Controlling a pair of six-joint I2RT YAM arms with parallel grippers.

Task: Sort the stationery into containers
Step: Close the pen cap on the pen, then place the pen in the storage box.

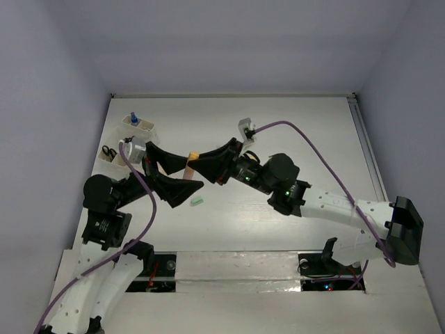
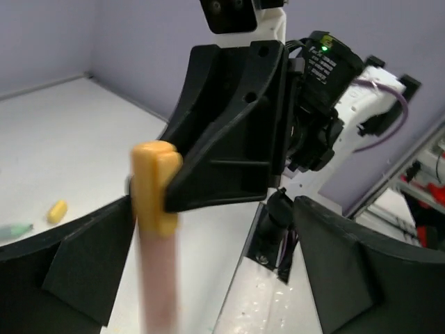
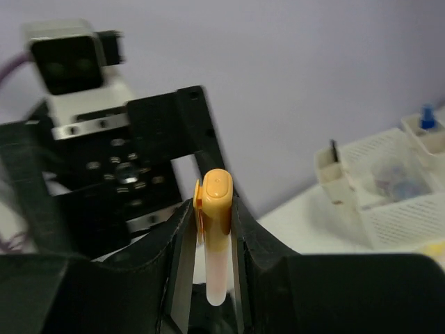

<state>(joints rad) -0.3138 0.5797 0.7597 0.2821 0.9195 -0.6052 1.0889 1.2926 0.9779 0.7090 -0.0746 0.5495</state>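
Job is only part done. Two bins sit at the far left of the table (image 1: 292, 125). One bin (image 1: 147, 130) has a blue-capped pen (image 1: 133, 119) in it, and the other bin (image 1: 104, 161) has black scissors (image 1: 109, 151). So a few things look put away.

Left to do: a small green thing (image 1: 197, 202) lies on the table near the middle. A yellow eraser (image 2: 57, 211) lies out on the table too. The marker (image 3: 216, 202) isn't in a bin either. It's up in the air, mid table, between both grippers.

R gripper (image 3: 214, 224) squeezes the marker tight, one finger each side, on the cap. L gripper (image 1: 192, 174) has its fingers wide apart, one each side of the marker, not pinching it. Looks like a pass from L to R, I think.

Marker: fat orange cap w/ a clip, thin pale pink body. It stands nearly straight up in the R wrist view. The body is blurry in the L wrist view.
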